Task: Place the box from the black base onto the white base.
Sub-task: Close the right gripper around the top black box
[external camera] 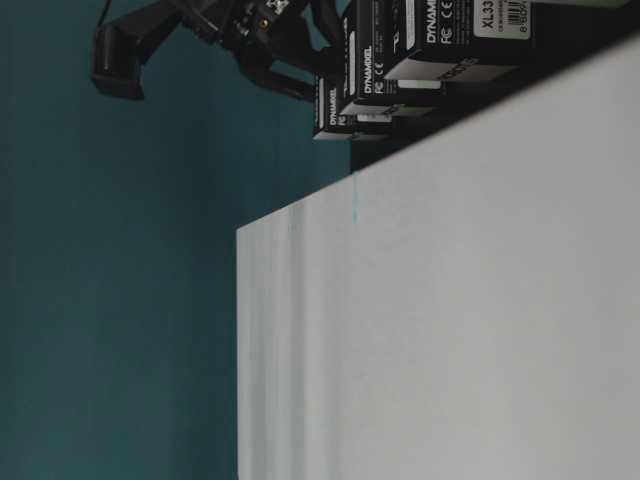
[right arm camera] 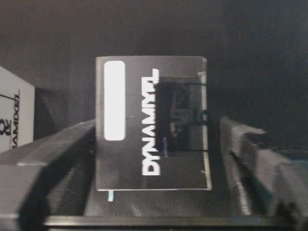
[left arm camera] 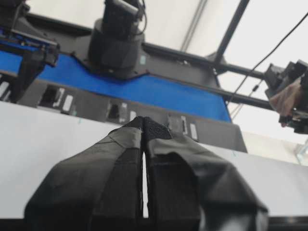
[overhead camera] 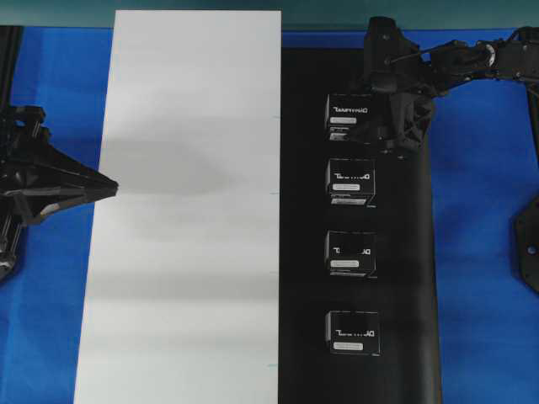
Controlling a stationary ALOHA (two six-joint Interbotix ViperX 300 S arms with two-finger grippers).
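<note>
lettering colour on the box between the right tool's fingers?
White on the black box; clearest in the right wrist view.

Blue table cover (overhead camera: pixel 480 210) carrying two long boards side by side, edges touching: glossy white base (overhead camera: pixel 189 210) on left w/ nothing on it, matte black base (overhead camera: pixel 404 252) on right w/ four alike boxes in one row, approx evenly spaced along its length.
</note>
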